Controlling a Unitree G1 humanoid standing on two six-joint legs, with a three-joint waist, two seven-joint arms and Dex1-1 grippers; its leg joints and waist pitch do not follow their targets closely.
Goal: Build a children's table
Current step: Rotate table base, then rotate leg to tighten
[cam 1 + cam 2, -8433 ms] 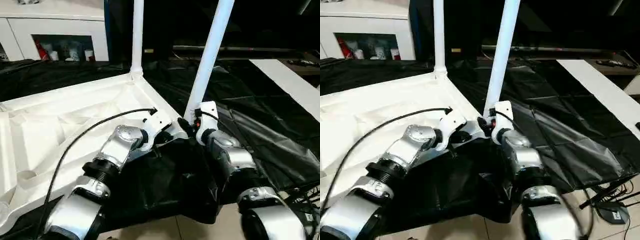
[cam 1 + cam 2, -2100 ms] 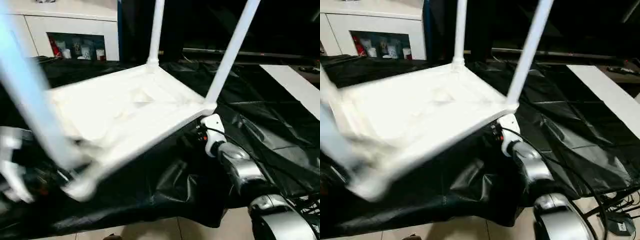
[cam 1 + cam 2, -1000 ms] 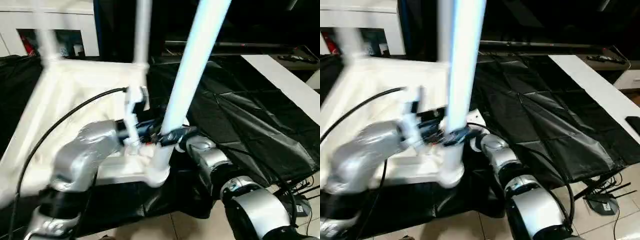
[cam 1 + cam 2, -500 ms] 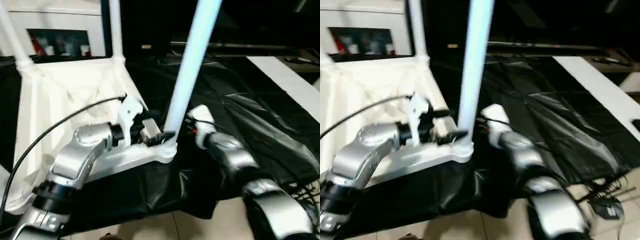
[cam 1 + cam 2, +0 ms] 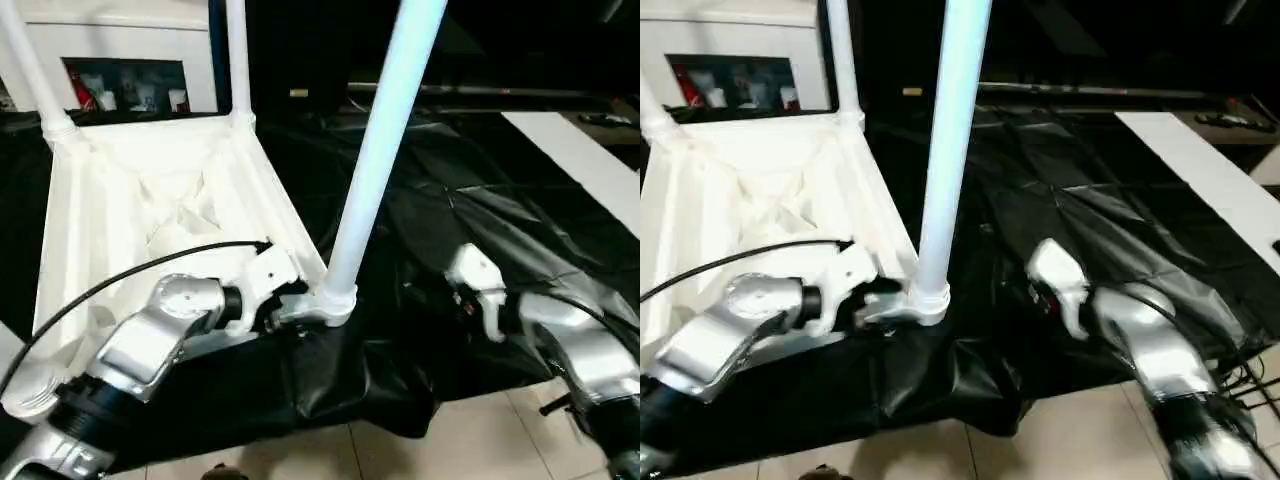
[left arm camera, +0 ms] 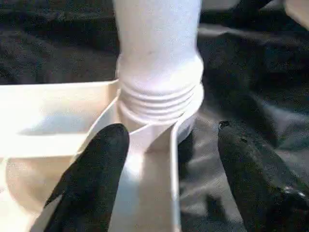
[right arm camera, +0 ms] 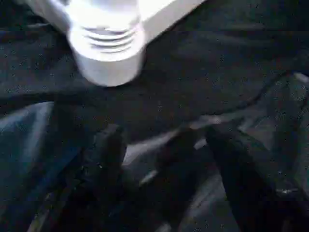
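— Tabletop [image 5: 150, 200] position? Upside down on the black-draped surface [image 5: 480, 200], legs up.

— Fingers? Left gripper [image 6: 166, 159] apart, seemingly straddling the near-right leg's [image 5: 375, 160] socket rim. Right gripper [image 7: 164, 159] apart, off right, empty.

It looked like an indoor lab or demo room: a counter draped in black sheeting [image 5: 500, 215], a white cabinet [image 5: 130, 45] with glass-fronted shelves at eleven o'clock, pale floor tiles [image 5: 1070, 430], and cables [image 5: 1240, 375] at four o'clock.
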